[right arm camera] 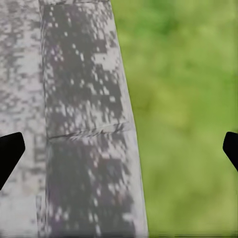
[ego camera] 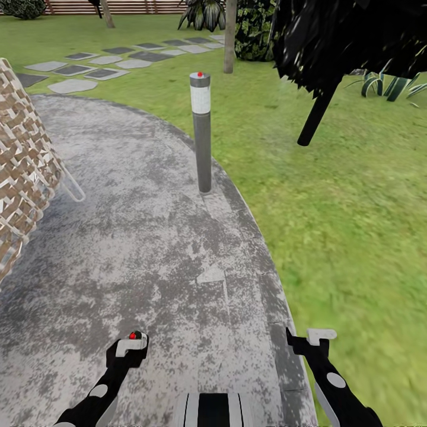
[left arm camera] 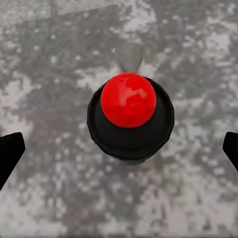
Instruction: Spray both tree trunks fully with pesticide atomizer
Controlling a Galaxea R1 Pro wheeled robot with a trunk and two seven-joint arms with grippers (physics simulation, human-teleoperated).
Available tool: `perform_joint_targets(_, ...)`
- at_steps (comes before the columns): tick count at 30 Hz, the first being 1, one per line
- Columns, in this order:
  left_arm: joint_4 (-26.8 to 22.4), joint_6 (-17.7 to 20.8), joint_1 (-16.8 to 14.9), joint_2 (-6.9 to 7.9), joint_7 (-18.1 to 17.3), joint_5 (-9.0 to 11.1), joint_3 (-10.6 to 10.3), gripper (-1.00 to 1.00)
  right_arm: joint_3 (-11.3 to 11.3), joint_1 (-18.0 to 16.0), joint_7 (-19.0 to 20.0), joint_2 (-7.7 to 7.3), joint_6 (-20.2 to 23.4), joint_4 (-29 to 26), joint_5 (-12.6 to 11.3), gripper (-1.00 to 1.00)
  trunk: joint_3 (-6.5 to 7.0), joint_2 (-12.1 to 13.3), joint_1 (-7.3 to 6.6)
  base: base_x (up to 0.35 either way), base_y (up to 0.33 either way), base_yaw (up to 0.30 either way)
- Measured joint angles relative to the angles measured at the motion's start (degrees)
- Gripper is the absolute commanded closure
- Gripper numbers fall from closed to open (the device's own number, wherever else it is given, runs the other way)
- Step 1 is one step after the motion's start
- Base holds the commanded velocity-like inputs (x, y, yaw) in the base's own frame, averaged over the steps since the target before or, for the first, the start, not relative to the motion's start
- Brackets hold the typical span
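Grey mottled stone paving (ego camera: 136, 237) spreads under us in a broad rounded patch, its curved edge running from the near right toward the far left, with green grass lawn (ego camera: 344, 225) beyond it on the right. At the far edge of the paving stands a grey bollard lamp (ego camera: 201, 133), upright, with a white band near its top and a small red cap. A woven lattice chair (ego camera: 21, 160) fills the left side, resting on the paving. Farther off, grey stepping stones (ego camera: 101, 62) cross the lawn toward a brown slatted fence (ego camera: 118, 6). A pale straight tree trunk (ego camera: 230, 35) rises far beyond the lamp, and a second, thinner one (ego camera: 107, 15) stands near the fence on the left. A near-black tree (ego camera: 344, 41) leans in at the far right, with striped broad-leaved plants (ego camera: 391, 83) beside it.

Our left hand (ego camera: 131, 344) hangs low over the paving at the near left; its wrist view shows the fingers (left arm camera: 10, 153) spread wide, with a black round body topped by a red ball (left arm camera: 128, 100) between them, untouched by either. Whether that is the pesticide atomizer we cannot tell. Our right hand (ego camera: 308, 341) hovers over the paving's edge, its fingers (right arm camera: 10, 153) likewise spread apart with nothing between them.
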Motion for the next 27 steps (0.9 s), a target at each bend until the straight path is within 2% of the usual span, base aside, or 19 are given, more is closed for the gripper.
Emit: perform_joint_targets(27, 0.1, 0.0, 0.0, -0.06, 0.1, -0.1, 0.0, -1.00, 0.0, 0.0, 0.0, 0.00, 0.0, 0.0, 0.0, -1.00, -0.23, 0.0, 0.02, 0.018, 0.000, 0.000)
